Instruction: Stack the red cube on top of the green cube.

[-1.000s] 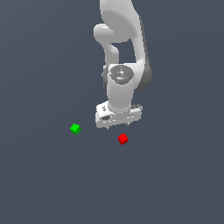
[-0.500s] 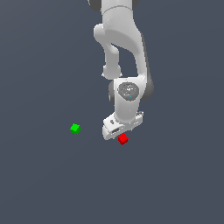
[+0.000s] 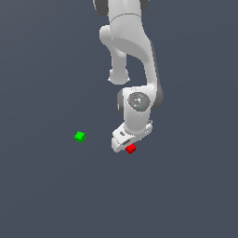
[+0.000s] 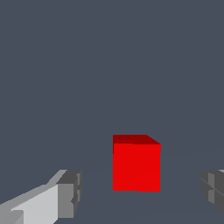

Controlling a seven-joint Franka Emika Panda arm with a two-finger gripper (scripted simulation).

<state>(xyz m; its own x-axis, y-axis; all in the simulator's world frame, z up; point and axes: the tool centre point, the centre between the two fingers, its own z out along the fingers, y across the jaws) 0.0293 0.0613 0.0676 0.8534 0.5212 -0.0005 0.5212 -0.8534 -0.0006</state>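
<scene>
The hand (image 4: 140,192) is released, fingers (image 4: 70,194) spread either side of the red cube (image 4: 136,164). The green cube (image 3: 80,136) lies well apart from the hand.

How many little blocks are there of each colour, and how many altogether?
Red cube: 1
Green cube: 1
Total: 2 blocks

Plain simulated ground

A flat, even slate-grey surface (image 3: 42,195) fills both views; no shading or edge breaks it.
</scene>
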